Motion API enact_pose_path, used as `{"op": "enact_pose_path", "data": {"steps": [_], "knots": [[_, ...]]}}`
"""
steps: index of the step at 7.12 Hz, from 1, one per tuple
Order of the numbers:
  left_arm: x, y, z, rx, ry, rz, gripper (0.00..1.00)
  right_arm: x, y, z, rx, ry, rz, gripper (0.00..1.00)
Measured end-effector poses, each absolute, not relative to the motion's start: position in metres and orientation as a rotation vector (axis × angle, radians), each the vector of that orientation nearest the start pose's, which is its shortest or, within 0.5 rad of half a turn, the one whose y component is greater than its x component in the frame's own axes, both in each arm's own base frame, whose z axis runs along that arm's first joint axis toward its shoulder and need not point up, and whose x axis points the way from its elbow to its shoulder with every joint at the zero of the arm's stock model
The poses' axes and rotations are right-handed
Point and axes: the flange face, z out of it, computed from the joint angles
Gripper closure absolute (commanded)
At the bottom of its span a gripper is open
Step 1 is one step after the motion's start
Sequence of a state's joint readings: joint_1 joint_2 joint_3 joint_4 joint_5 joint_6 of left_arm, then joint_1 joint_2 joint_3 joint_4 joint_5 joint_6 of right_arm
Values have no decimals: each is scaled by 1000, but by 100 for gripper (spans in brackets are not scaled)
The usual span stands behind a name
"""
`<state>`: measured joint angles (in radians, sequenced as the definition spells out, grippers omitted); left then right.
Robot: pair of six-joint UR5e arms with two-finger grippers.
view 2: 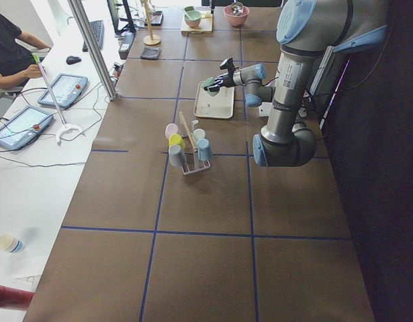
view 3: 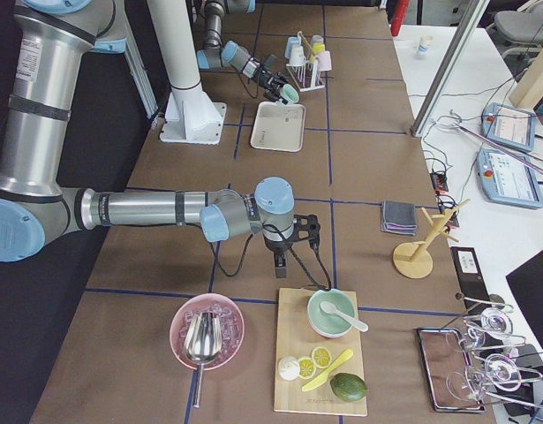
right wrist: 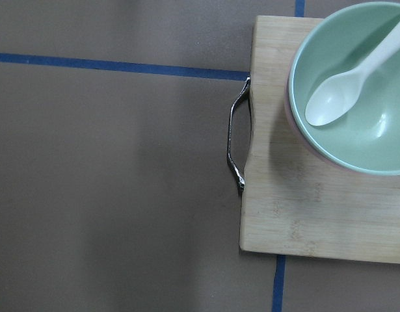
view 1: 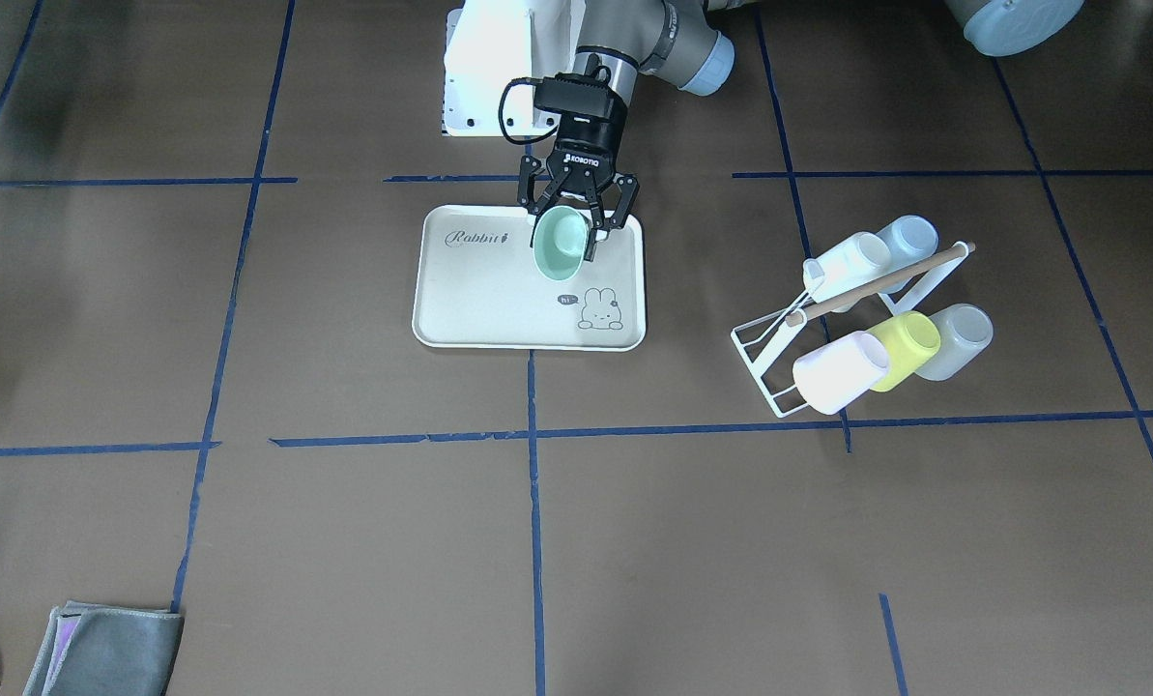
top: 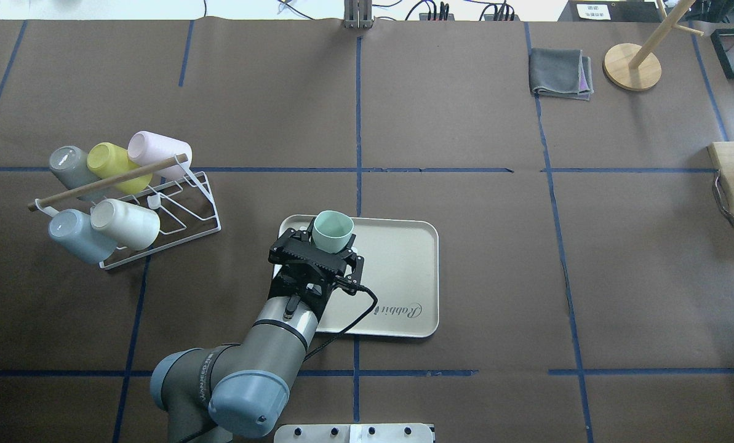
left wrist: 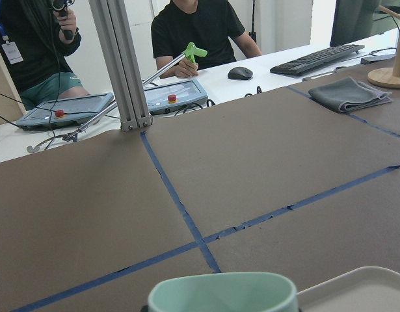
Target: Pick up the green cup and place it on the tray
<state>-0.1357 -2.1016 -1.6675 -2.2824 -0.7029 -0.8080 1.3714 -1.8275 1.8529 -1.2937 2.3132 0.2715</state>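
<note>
Over the tray's (top: 397, 271) 10 o'clock corner, as the overhead view frames it, the left gripper (top: 328, 245) is clamped on the green cup (top: 333, 229), one finger pressed against each side of its wall. In the front-facing view the cup is tilted, its darker inside turned toward that camera, just past the "Rabbit" lettering. Both side views show it lifted a little above the tray surface rather than resting on it. The left wrist camera catches only the cup's rim along the bottom edge, with a curve of tray rim at 4 o'clock from it.

At 9 o'clock from the tray in the overhead view stands a white wire rack (top: 182, 215) with a wooden bar. It carries five cups lying on their sides: a grey cup (top: 71, 166), a yellow-green cup (top: 117, 163), a pink cup (top: 157, 147), a pale blue cup (top: 77, 237) and a cream cup (top: 127, 221). A folded grey cloth (top: 560, 74) lies well apart at 1 o'clock.

The right gripper (view 3: 281, 263) hangs at the far end of the table above the handle end of a wooden cutting board (right wrist: 304, 214), which bears a green bowl (right wrist: 375, 136) with a white spoon (right wrist: 343, 97) in it. Its jaws are parted wide.
</note>
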Motion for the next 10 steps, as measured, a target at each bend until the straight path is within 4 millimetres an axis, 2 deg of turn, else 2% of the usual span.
{"op": "enact_pose_path", "data": {"steps": [2,3,6,10], "knots": [[595,-292,229,1194,856,-101,41,-15,-407,604,109,-783,-44,0],[599,-293,236,1199,874,-112,49,-15,-407,604,110,-783,-44,0],[609,-294,251,1199,866,-105,45,-15,-407,605,109,-783,-44,0],[620,-286,255,1194,857,-87,46,-15,-407,605,108,-781,-42,0]]}}
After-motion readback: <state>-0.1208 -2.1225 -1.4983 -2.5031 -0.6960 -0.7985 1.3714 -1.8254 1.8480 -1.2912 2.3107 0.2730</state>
